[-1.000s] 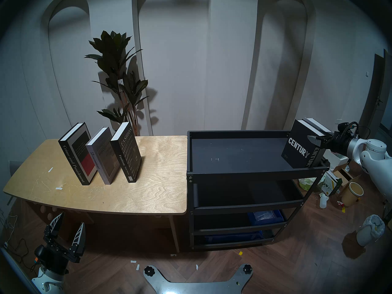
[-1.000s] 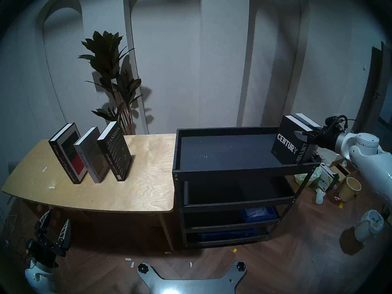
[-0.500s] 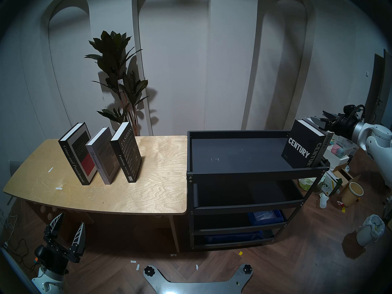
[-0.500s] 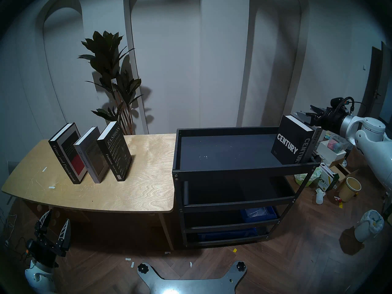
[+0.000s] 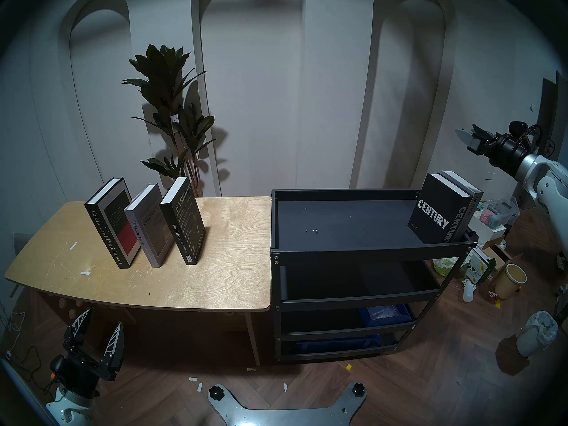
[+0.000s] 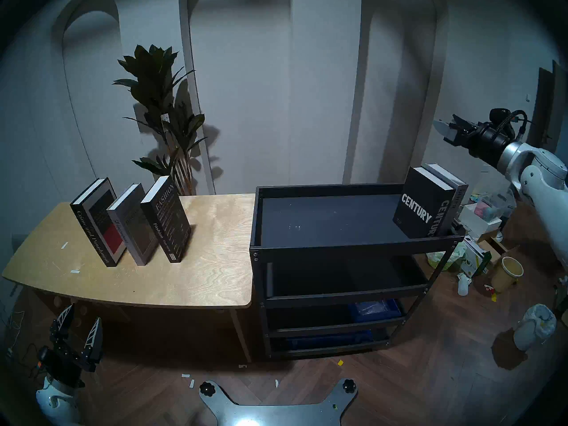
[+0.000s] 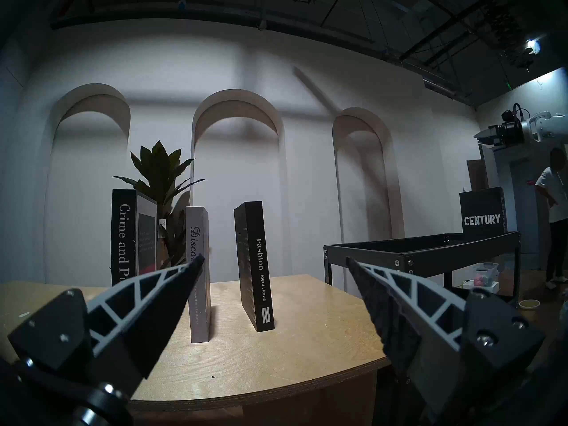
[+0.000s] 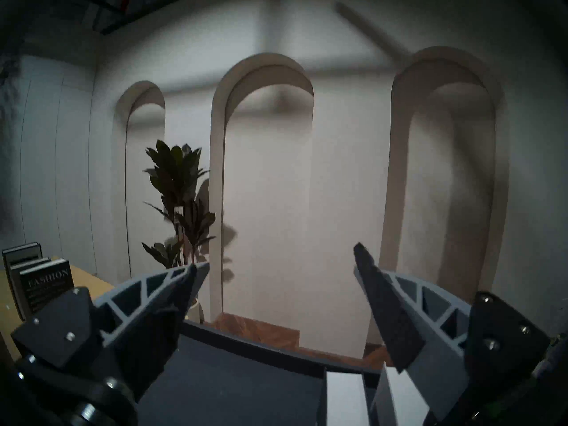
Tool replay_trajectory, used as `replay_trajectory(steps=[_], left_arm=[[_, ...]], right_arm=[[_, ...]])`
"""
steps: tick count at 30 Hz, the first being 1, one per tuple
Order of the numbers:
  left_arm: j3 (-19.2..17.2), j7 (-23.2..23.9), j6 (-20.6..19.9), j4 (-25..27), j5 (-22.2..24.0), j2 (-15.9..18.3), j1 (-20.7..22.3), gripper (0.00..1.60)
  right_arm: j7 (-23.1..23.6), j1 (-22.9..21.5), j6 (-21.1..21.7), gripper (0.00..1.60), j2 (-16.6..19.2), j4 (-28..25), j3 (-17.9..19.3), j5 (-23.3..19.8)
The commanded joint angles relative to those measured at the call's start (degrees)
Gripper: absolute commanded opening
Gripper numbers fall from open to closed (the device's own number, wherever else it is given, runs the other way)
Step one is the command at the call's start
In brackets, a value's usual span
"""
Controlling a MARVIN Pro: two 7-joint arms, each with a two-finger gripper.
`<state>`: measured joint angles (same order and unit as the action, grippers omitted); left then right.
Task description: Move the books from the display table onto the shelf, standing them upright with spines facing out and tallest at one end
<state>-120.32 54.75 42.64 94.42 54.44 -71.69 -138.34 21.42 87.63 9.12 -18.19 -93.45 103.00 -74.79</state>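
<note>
Two of five books stood upright on the shelf (image 5: 362, 253), far right of the top tray in the head views: Century (image 5: 436, 214), spine out, and a grey volume (image 5: 471, 205) just behind it, touching or nearly so (spine lettering too small to read with confidence).

Three were left on the display table (image 5: 215, 281), left of centre in the frame: Crime and Punishment (image 5: 112, 224), Discontent (image 5: 147, 228), Fashion (image 5: 183, 221), all standing and spaced slightly apart.

Count: five books, one table, one shelf, two grippers. Judged about two-fifths done; height ordering not yet checkable.

Right gripper (image 5: 468, 136), upper right of the frame, hung above the shelved pair, fingers spread, holding nothing. Left gripper (image 5: 98, 325), lower left below the table edge, fingers apart and empty, pointing toward the three remaining books.
</note>
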Motion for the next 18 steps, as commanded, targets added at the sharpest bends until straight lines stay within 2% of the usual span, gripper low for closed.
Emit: replay_trajectory(steps=[1,2,3,4,7,18], left_arm=[[0.0,0.1,0.2,0.7,-0.1,0.1,0.1,1.6],[0.0,0.1,0.2,0.7,-0.1,0.1,0.1,1.6],[0.0,0.1,0.2,0.7,-0.1,0.1,0.1,1.6],[0.0,0.1,0.2,0.7,-0.1,0.1,0.1,1.6],[0.0,0.1,0.2,0.7,-0.1,0.1,0.1,1.6],[0.0,0.1,0.2,0.7,-0.1,0.1,0.1,1.6]], right_arm=[[-3.8,1.9,0.7,1.6,-3.5,-6.5,2.1,-2.2],[-4.8,2.4,0.7,1.6,-3.9,-7.4,2.3,-2.1],[-7.1,4.3,1.2,1.6,-4.7,-9.3,4.4,-1.9],[-6.9,4.2,1.2,1.6,-4.8,-8.4,4.4,-2.2],[-11.3,7.4,2.6,1.6,-6.7,-11.4,8.2,-1.9],[-14.5,9.3,5.0,1.6,-8.6,-13.9,11.2,-1.9]])
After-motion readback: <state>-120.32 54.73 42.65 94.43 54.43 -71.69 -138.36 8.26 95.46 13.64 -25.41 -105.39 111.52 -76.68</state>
